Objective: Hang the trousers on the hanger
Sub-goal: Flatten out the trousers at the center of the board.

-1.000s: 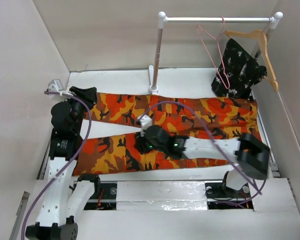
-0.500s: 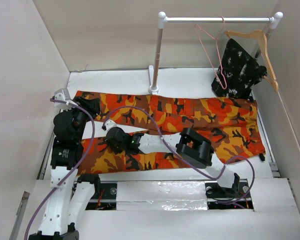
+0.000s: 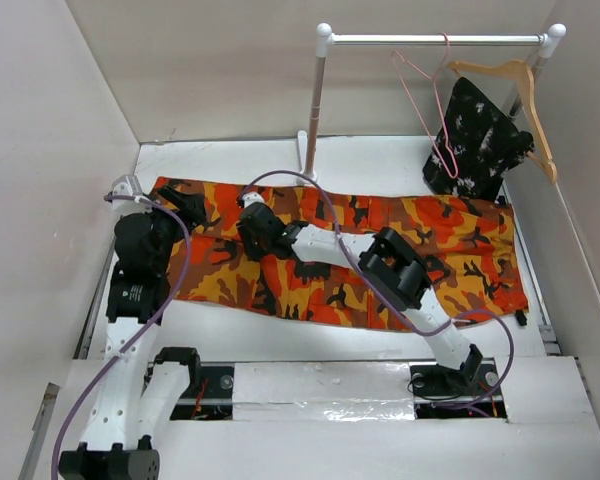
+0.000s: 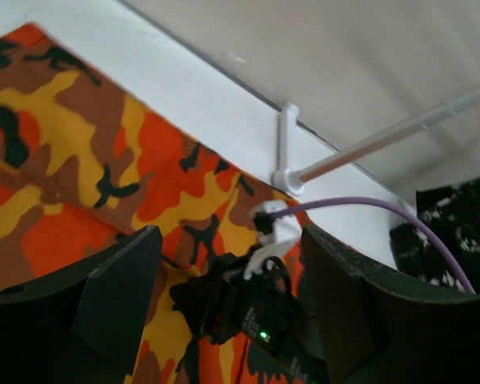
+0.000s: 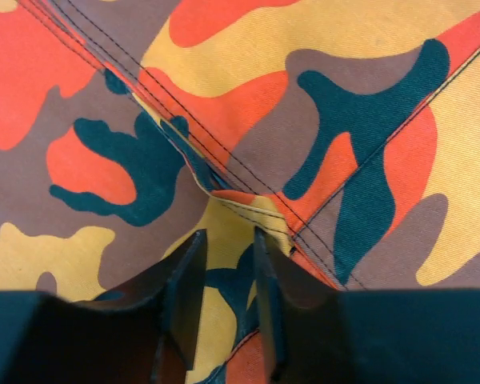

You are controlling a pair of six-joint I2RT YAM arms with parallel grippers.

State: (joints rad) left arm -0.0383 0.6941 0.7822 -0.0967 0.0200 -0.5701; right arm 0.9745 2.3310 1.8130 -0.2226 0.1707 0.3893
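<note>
The camouflage trousers [image 3: 460, 240] lie spread lengthwise across the white table, the two legs side by side. My right gripper [image 3: 252, 222] reaches far left over them; in the right wrist view it [image 5: 228, 236] is slightly open around a raised fold of the trousers [image 5: 344, 96] beside a seam. My left gripper [image 3: 183, 205] hovers over the left end of the cloth. The left wrist view shows it [image 4: 228, 240] open with nothing between its fingers, above the trousers [image 4: 80, 160]. The pink wire hanger [image 3: 427, 110] hangs from the rail at the back right, far from both grippers.
A white rail [image 3: 430, 40] on a post [image 3: 313, 110] stands at the back. A wooden hanger [image 3: 525, 80] with a black speckled garment [image 3: 480, 140] hangs at its right end. Walls close in on both sides. A purple cable [image 3: 320, 215] loops over the right arm.
My right gripper has carried the near leg back against the far leg, closing the gap between them. My left gripper has opened and shifted slightly.
</note>
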